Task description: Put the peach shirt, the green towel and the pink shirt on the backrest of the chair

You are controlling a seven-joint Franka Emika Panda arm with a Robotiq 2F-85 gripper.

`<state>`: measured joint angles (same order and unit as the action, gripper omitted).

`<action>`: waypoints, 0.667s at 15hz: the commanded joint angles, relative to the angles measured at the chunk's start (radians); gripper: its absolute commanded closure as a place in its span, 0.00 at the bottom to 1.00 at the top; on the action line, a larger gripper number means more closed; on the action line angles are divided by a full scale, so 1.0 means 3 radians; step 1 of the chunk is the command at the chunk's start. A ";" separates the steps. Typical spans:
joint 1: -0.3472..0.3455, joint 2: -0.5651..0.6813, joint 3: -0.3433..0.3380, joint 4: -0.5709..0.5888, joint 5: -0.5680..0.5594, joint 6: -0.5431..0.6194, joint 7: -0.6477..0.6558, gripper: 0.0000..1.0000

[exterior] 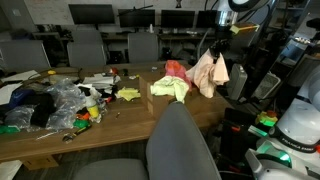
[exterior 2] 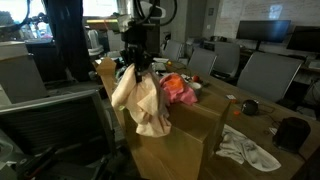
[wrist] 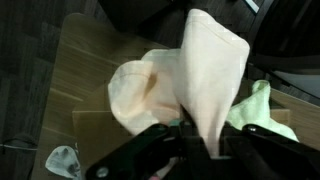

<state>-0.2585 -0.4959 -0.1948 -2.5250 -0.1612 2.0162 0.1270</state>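
**Fig.** Cloths and tool, one moment.

**(a)** Peach shirt (exterior: pixel 207 74), ×1: off the table (exterior: pixel 60 135), hanging free in folds over the cardboard box near the table's end; seen so in both exterior views. In wrist view it fills centre frame and runs down into the tool.

**(b)** Green towel (exterior: pixel 170 88), ×1: crumpled on a cardboard box on the table near the same end, toward the edge facing the chair; in wrist view it shows just beside the peach shirt.

**(c)** Pink shirt (exterior: pixel 176 68), ×1: bunched on the same box toward the far edge, just behind the green towel, w/ an orange patch showing in an exterior view (exterior 2: pixel 172 82).

**(d)** Chair (exterior: pixel 185 145), ×1: grey, backrest top rounded, standing at the table's near edge, well apart from the peach shirt.

**(e)** Gripper (exterior: pixel 214 46), ×1: jaws nearly together, clenched on the top of the peach shirt; touches no other cloth.

**(f)** Surroundings: office chairs (exterior: pixel 86 46), approx. 3 in a row behind the table; yellow scrap (exterior: pixel 128 94), ×1, mid-table; white cloth (exterior 2: pixel 250 150), ×1, on the table.
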 commanded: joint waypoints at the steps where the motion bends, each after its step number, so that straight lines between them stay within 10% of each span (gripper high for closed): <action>1: 0.0101 -0.0375 0.0275 -0.0016 -0.0012 -0.0225 0.0046 0.97; 10: 0.0536 -0.0743 0.1043 0.0105 -0.0181 -0.0497 0.0250 0.97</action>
<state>-0.1371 -0.6824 0.0602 -2.5194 -0.1798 1.9099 0.1686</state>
